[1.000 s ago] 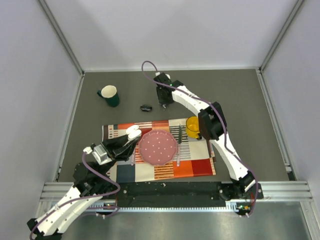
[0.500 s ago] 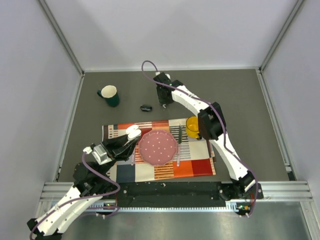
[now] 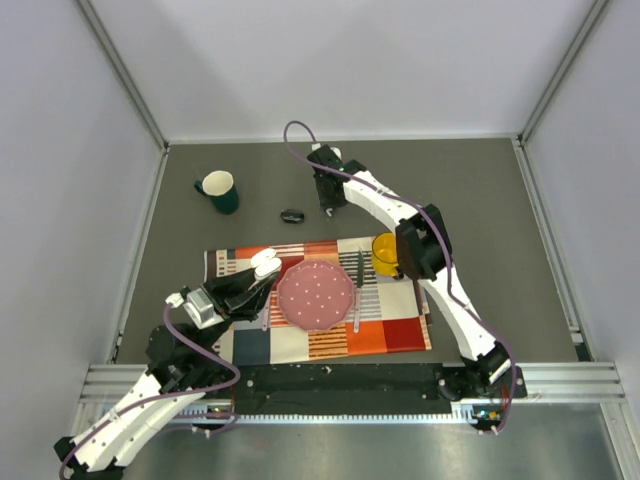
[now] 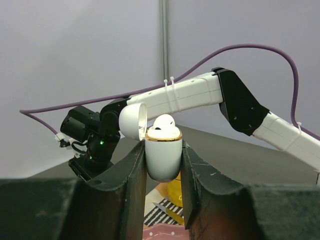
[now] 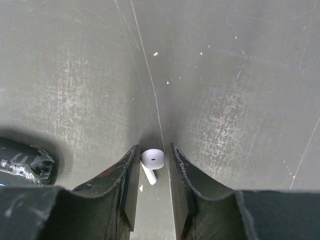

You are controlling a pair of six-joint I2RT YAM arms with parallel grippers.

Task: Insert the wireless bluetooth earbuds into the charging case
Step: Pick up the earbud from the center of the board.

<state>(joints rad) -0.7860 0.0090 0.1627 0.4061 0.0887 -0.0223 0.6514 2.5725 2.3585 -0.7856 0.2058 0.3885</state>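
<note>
R gripper point(image 5: 153, 147) straddles loose earbud point(image 5: 152, 159) on surface point(image 5: 225, 75), lower centre, slim gaps, not clamped yet. Pinch head gently, not stem. L gripper point(image 4: 162, 146) clenched on open case point(image 4: 162, 162), mid-frame, other bud point(image 4: 163, 122) seated.

Counter point(image 3: 480, 200): dark grey matte top, filling the enclosure floor; fine pale scratches and specks are showing across it in the right wrist view.
Walls point(image 3: 350, 60): plain pale grey-white panels are closing in the back, left and right sides.
Corner posts point(image 3: 122, 72): two bare metal struts are running up from the rear corners, angling outward in the overhead view.
Front rail point(image 3: 570, 380): grooved silver metal extrusion is spanning the near edge.
Light: even and diffuse, casting only soft shadows.
</note>
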